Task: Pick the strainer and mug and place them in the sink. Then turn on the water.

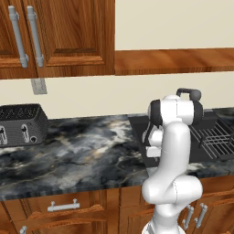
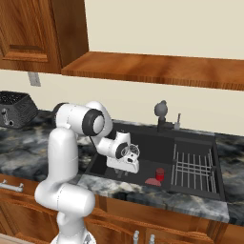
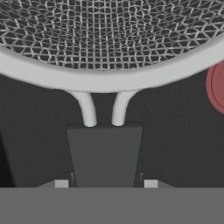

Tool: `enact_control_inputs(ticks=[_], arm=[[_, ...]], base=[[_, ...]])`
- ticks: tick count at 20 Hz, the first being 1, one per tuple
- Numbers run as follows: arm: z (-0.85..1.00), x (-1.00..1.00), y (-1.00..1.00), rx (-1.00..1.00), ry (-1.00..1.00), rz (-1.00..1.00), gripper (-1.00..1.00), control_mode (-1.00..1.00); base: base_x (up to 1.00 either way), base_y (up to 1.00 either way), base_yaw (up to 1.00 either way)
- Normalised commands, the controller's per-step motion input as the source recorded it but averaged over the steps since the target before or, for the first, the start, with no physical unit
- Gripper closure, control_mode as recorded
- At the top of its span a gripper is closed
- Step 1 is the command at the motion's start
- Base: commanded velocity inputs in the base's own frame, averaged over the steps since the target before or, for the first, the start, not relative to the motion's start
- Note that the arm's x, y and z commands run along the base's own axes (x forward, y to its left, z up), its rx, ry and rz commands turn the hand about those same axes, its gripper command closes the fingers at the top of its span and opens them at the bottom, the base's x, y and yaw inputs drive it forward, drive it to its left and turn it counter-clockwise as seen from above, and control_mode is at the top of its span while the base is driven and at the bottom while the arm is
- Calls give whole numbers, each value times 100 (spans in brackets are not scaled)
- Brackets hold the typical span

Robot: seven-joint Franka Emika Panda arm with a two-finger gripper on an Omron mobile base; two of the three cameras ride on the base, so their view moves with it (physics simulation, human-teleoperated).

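Strainer [image 3: 109, 52] held by its handle in the gripper [image 3: 105, 181], jaws closed on the handle, low over the sink [image 2: 157, 143] basin's left part. Mug [image 2: 159, 174] sits in the basin just right of it, near the wire rack [image 2: 193, 167]. Faucet [image 2: 161, 114] at back, toaster [image 1: 20, 124] on counter [image 1: 82, 151] far left.

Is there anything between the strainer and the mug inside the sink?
Yes. In the hand view a flat pink disc lies beside the strainer rim, toward the mug.
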Motion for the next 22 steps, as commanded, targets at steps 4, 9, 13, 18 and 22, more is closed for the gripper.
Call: enact_control_inputs(ticks=[4, 9, 13, 18, 22], arm=[[-20, 15, -3, 0, 5, 0, 100, -100], [-19, 12, -5, 0, 4, 0, 100, -100], [-16, 16, -6, 0, 5, 0, 100, -100], [-14, 16, -1, 0, 6, 0, 100, -100], [-22, 17, 0, 0, 5, 0, 100, -100]], base=[[0, 0, 0], [0, 0, 0], [0, 0, 0], [0, 0, 0], [0, 0, 0]])
